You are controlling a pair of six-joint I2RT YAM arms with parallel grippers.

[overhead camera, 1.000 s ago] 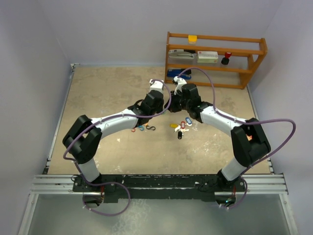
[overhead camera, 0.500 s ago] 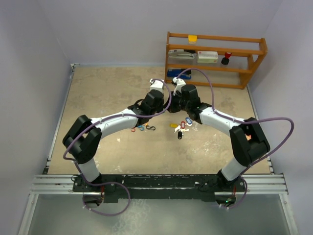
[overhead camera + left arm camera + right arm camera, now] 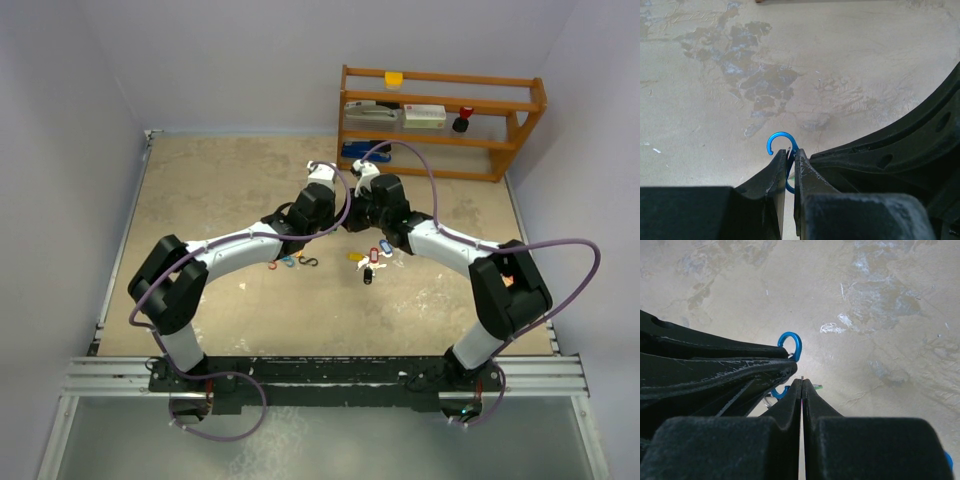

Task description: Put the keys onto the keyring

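The keyring, a blue S-shaped clip (image 3: 777,136), is pinched upright in my left gripper (image 3: 791,152), which is shut on it above the table. Its upper hook (image 3: 792,340) shows beside my right gripper (image 3: 802,381), which is shut on a thin silver key whose tip pokes out between the fingertips. A green tag (image 3: 817,387) shows just beyond them. Both grippers meet tip to tip at mid-table (image 3: 350,222). Loose keys with yellow (image 3: 355,257), red (image 3: 373,254) and blue (image 3: 386,246) tags and a black fob (image 3: 368,276) lie just in front.
Several tagless coloured clips (image 3: 290,262) lie on the table below the left forearm. A wooden shelf (image 3: 440,120) with small items stands at the back right. Walls close the table at the left, back and right.
The right arm has hardly moved. Both grippers hold as before.
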